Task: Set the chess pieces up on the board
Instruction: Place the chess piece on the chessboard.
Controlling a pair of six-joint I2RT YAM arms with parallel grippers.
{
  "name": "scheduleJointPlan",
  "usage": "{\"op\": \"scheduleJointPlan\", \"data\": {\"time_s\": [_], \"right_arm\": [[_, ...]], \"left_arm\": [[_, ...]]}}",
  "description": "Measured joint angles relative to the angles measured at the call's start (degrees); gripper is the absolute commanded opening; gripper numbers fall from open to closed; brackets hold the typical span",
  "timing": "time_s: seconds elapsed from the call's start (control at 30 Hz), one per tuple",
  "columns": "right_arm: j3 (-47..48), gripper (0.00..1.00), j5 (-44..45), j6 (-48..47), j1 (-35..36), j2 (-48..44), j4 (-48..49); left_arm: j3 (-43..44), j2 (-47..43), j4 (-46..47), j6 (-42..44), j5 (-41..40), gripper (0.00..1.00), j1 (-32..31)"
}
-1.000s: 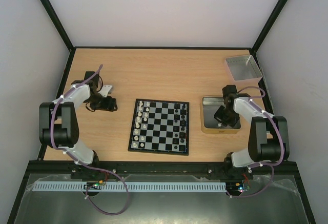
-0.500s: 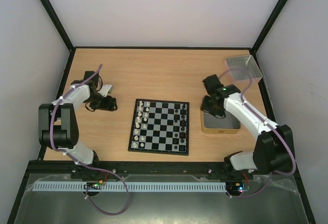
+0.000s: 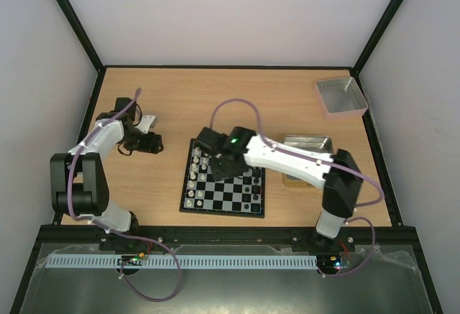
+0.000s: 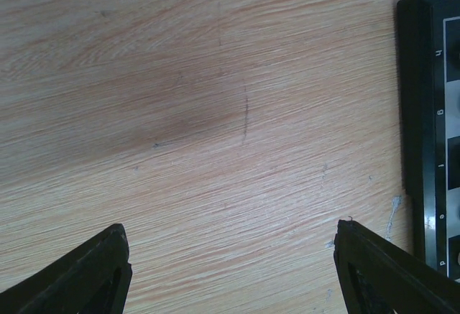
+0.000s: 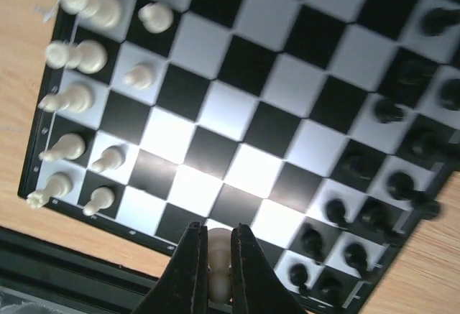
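Note:
The board (image 3: 224, 200) lies at the table's middle, with white chess pieces (image 3: 194, 177) along its left columns and black chess pieces (image 3: 253, 182) along its right columns. My right gripper (image 3: 218, 162) reaches over the board's upper left part. In the right wrist view it (image 5: 213, 241) is shut on a white chess piece (image 5: 218, 246), held above the board (image 5: 215, 113); white pieces (image 5: 79, 57) and black pieces (image 5: 392, 110) stand below. My left gripper (image 3: 154, 144) is left of the board, open and empty over bare wood (image 4: 230, 246). The board's edge (image 4: 420, 113) shows at its right.
A tan-rimmed grey tin (image 3: 310, 143) sits right of the board, partly behind the right arm. A silvery grey tray (image 3: 341, 95) stands at the back right corner. A small white bracket sits on the left arm's gripper. Black frame posts border the table.
My right arm has swung from the tin leftward across to the board's upper left part, carrying a white piece. The left arm has barely moved.

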Motion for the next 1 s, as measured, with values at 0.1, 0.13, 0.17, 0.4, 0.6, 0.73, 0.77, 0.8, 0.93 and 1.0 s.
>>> {"op": "scheduleJointPlan", "data": {"time_s": [0.1,0.13,0.17,0.4,0.6,0.73,0.77,0.8,0.93,1.0], "right_arm": [[3.63,0.04,-1.03,-1.01,3.19,5.7,-0.28],[4.24,0.04,-1.64,-1.46,3.89,7.23,-0.17],[4.81,0.04,-2.19,-1.73,4.37,8.81,-0.15],[8.33,0.03,-4.09,-3.93,5.05,14.75,0.5],[10.1,0.03,-4.59,-4.52,5.09,17.57,1.29],[11.65,0.03,-4.81,-4.9,5.09,19.63,2.08],[12.17,0.03,-4.79,-4.94,5.09,20.24,2.14],[12.55,0.03,-4.79,-5.05,5.09,20.81,2.34],[13.66,0.03,-4.79,-5.29,5.09,22.16,2.67],[13.99,0.03,-4.79,-5.35,5.09,22.6,2.89]], "left_arm": [[0.0,-0.83,0.2,-0.04,0.0,0.78,0.0],[0.0,-1.01,0.26,-0.07,0.0,0.78,0.0],[0.0,-1.16,0.28,-0.09,-0.04,0.78,0.0],[-0.13,-2.23,0.61,-0.46,-0.15,0.78,0.13],[-0.17,-2.8,0.66,-0.48,-0.11,0.78,0.72],[-0.42,-2.95,0.79,-0.52,-0.09,0.78,1.03],[-0.48,-3.04,0.83,-0.52,-0.07,0.79,1.14],[-0.5,-3.19,0.83,-0.55,-0.02,0.79,1.25],[-0.52,-3.5,0.9,-0.63,0.04,0.79,1.95],[-0.55,-3.54,0.98,-0.63,0.04,0.79,2.45]]}}
